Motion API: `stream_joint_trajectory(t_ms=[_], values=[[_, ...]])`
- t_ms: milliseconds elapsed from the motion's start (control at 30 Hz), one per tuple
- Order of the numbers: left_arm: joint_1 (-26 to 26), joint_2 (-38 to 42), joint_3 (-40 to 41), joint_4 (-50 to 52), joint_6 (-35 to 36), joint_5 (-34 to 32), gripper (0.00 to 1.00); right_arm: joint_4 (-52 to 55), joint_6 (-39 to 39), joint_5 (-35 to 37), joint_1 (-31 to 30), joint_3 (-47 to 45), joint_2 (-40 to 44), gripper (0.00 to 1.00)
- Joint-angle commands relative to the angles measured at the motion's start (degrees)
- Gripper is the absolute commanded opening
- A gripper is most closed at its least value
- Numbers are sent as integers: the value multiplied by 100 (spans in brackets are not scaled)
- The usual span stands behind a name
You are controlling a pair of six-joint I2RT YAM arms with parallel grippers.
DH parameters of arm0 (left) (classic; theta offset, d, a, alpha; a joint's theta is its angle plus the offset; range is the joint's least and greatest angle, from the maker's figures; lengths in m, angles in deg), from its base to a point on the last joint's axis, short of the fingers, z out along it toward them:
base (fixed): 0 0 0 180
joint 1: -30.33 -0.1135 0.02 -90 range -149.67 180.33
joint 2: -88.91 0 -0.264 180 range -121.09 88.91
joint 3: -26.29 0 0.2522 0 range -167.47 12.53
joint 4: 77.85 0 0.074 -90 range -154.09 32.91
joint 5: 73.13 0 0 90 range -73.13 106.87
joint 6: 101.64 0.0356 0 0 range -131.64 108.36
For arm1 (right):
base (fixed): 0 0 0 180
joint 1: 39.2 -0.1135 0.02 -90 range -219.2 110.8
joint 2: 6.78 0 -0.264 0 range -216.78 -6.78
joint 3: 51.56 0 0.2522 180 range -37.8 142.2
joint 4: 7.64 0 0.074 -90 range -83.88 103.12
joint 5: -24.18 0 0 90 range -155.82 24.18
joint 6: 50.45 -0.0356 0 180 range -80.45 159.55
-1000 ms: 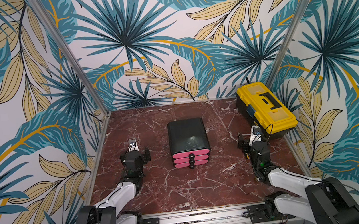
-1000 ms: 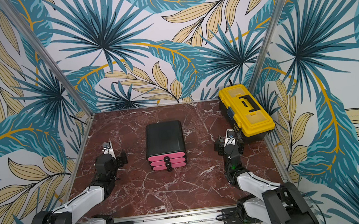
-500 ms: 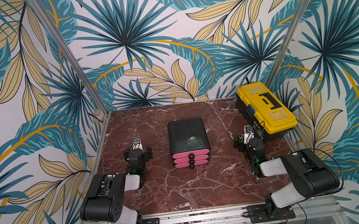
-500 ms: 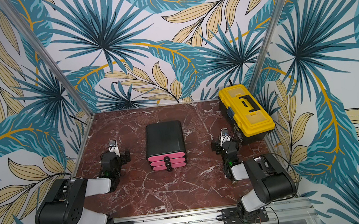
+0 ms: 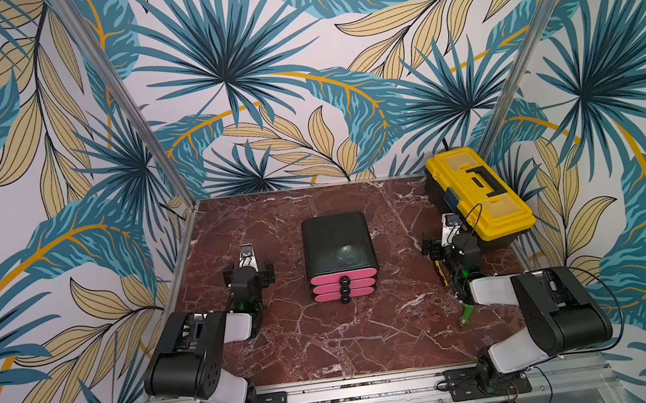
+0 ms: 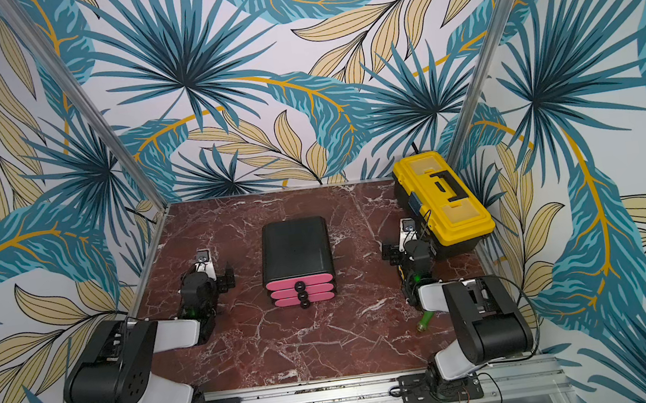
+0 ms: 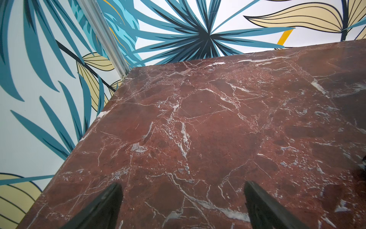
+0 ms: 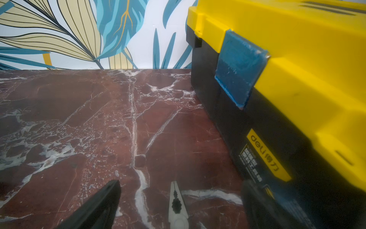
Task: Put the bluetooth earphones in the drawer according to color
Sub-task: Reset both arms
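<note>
The small black rounded cabinet with three pink drawers (image 5: 339,250) is standing closed at the middle of the red marble worktop (image 5: 329,335). The left pincer (image 7: 182,184) is gaping wide over bare worktop. The right pincer (image 8: 182,183) is gaping wide, empty, straddling metal pliers (image 8: 177,206) beside the yellow-and-black toolbox (image 5: 475,196).

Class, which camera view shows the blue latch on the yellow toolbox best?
The right wrist view: the blue latch is close up, scuffs visible. In both top views it is a small blue patch on the toolbox's side. The left wrist view misses it.
</note>
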Motion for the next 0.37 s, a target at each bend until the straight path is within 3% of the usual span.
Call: stream_joint_trajectory(t_ms=[0, 333], values=[[-32, -12, -203, -150, 55, 51, 100, 98, -85, -59, 15, -24, 56, 100], [-32, -8, -203, -150, 44, 49, 100, 115, -91, -68, 15, -6, 47, 100]])
